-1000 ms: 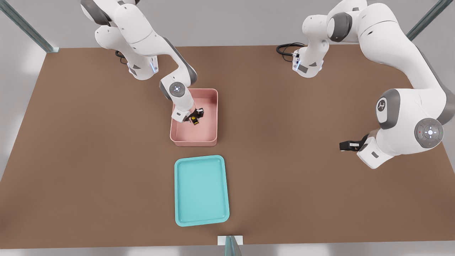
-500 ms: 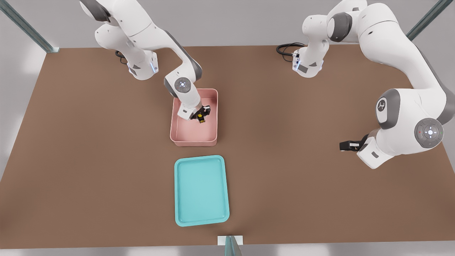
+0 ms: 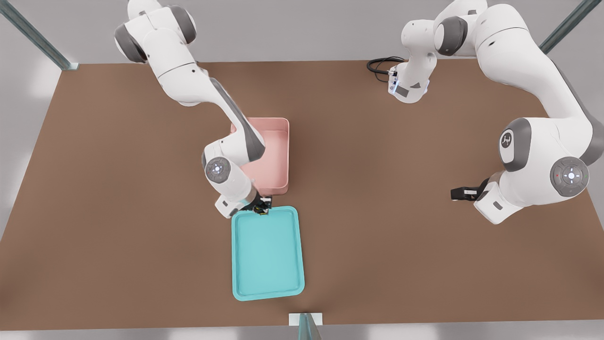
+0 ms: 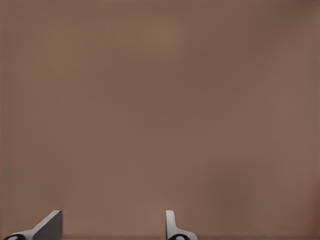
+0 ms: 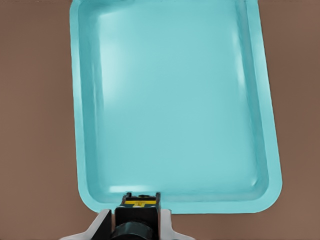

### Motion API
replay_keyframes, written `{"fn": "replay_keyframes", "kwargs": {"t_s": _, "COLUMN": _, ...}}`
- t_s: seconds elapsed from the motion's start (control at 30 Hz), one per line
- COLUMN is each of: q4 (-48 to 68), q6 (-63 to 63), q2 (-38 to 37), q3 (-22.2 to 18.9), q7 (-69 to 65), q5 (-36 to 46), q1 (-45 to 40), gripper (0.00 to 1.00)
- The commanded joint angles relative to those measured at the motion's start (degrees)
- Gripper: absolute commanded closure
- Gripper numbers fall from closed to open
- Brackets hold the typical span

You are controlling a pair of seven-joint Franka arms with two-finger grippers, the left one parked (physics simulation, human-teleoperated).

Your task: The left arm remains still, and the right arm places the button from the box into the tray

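The right arm's gripper (image 3: 262,208) hangs over the far rim of the turquoise tray (image 3: 268,293), fingers clamped on the yellow-capped button (image 5: 140,202). The pink box (image 3: 276,141) sits just beyond.

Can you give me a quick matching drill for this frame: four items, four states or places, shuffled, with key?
Items:
1. button
2. box
3. tray
4. gripper

States or places:
A. pale pink bin, partly hidden behind the working arm in the front view
B. turquoise, nothing lying in it
C. over the tray's rim on the box side, shut on the button
D. yellow-capped, held between the fingers, not yet set down

Pairs: 1-D, 2-A, 3-B, 4-C
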Motion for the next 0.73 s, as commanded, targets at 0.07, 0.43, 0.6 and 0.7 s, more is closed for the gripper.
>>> {"fn": "replay_keyframes", "kwargs": {"t_s": 0.07, "q4": 16.40, "q6": -1.42, "q2": 12.68, "q3": -1.08, "q7": -6.68, "q5": 2.46, "q1": -0.22, "gripper": 0.60}}
{"fn": "replay_keyframes", "kwargs": {"t_s": 0.43, "q4": 17.64, "q6": -50.46, "q2": -16.93, "q3": 1.03, "q7": -21.35, "q5": -11.68, "q1": -15.50, "gripper": 0.00}}
{"fn": "replay_keyframes", "kwargs": {"t_s": 0.6, "q4": 10.87, "q6": -56.97, "q2": -24.94, "q3": 0.42, "q7": -23.47, "q5": -14.67, "q1": -21.66, "gripper": 0.00}}
{"fn": "replay_keyframes", "kwargs": {"t_s": 0.7, "q4": 10.96, "q6": -55.39, "q2": -23.97, "q3": -0.02, "q7": -23.38, "q5": -14.23, "q1": -22.63, "gripper": 0.00}}
